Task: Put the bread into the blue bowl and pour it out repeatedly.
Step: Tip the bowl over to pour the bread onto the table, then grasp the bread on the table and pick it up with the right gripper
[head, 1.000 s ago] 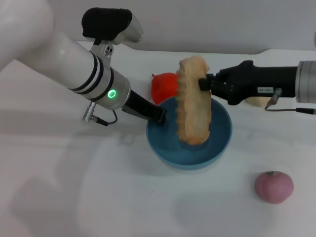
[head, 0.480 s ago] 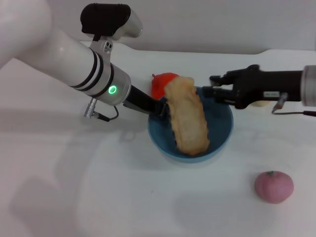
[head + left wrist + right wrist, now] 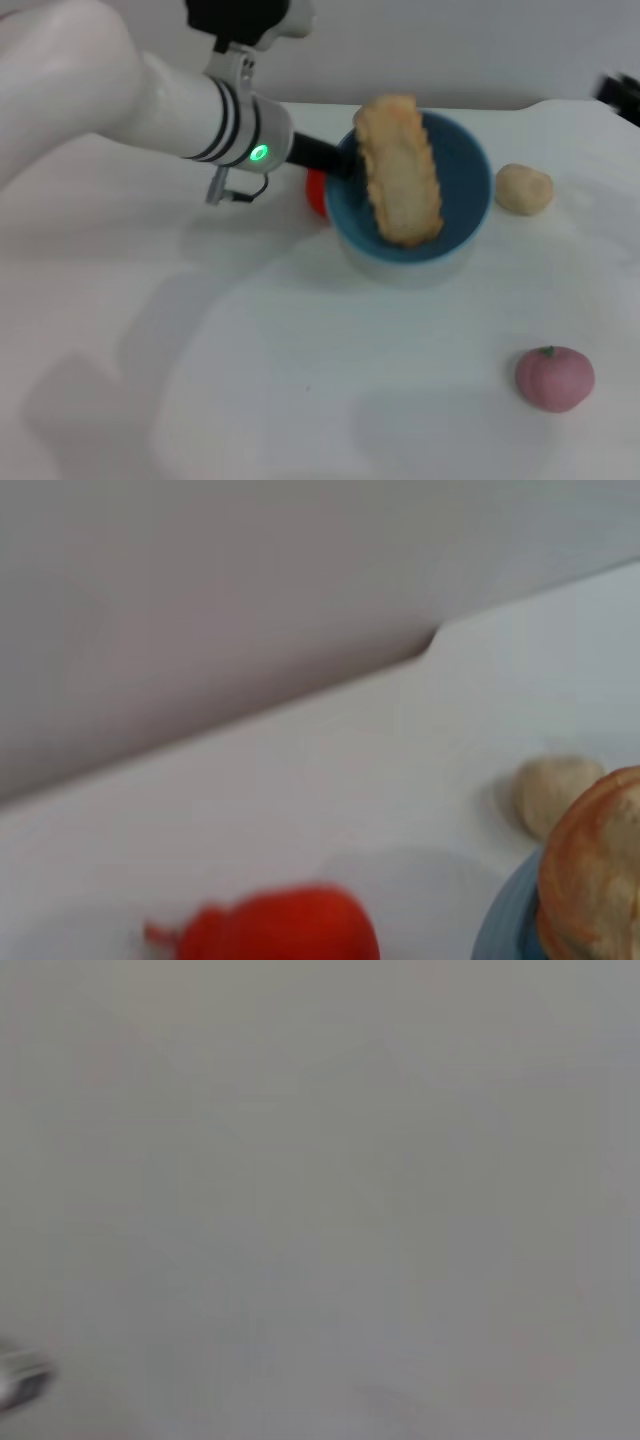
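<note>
The bread [image 3: 400, 172], golden-tan and ridged, lies in the blue bowl [image 3: 465, 190] clamped by the left gripper [image 3: 343, 165].

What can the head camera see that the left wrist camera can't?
Only the head view shows the left gripper at the blue bowl's rim, and a pink round fruit. The left wrist view shows more of the red thing, which the bowl mostly hides from the head camera. Both show the bread, the bowl and the beige lump.
</note>
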`<state>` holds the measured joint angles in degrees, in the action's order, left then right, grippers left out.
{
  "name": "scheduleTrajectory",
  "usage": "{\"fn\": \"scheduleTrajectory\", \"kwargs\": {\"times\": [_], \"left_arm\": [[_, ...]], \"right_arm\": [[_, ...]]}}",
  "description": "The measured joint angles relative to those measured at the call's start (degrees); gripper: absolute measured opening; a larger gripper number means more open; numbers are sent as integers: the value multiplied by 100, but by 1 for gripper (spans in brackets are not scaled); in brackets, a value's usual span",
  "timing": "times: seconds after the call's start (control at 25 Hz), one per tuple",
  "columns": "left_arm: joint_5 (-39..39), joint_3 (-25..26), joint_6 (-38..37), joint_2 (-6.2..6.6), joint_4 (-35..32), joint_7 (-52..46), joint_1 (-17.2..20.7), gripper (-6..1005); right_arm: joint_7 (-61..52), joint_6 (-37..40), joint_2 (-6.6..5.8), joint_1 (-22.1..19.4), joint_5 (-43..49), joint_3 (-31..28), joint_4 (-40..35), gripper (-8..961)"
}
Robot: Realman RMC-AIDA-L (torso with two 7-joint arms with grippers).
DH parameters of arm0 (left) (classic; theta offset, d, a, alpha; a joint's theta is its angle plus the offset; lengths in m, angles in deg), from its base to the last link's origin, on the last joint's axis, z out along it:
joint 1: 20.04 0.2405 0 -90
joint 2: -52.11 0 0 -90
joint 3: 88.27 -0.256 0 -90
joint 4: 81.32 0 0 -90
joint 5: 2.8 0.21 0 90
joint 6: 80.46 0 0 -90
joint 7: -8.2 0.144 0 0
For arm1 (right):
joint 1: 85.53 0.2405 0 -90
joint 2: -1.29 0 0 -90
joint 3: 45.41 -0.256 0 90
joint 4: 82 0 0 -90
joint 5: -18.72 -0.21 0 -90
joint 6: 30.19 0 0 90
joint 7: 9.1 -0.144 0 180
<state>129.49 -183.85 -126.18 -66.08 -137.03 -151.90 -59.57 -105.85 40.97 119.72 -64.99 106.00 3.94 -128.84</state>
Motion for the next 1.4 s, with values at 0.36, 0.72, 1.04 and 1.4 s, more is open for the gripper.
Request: {"fn": "scheduleTrajectory", "kwargs": {"times": [0.36,0.72,1.04,1.4], "left_arm": [[25,-1093,2333,-3,-269,743,106,-1],[32,-2396,5110,-55,423,1397,28,-2],[16,-2982,6186,-81,1076,1433,-110,-2],[-20,-2833,5891,-81,1090,1393,-120,-2]], "right_arm": [[-323,-45,-191,-478,417,-673,1119,359],[-1336,-40,-217,-409,1660,-838,1175,359],[-1450,29,-225,-431,1738,-844,1178,359],[-1481,89,-181,-333,1751,-739,1064,358]]}}
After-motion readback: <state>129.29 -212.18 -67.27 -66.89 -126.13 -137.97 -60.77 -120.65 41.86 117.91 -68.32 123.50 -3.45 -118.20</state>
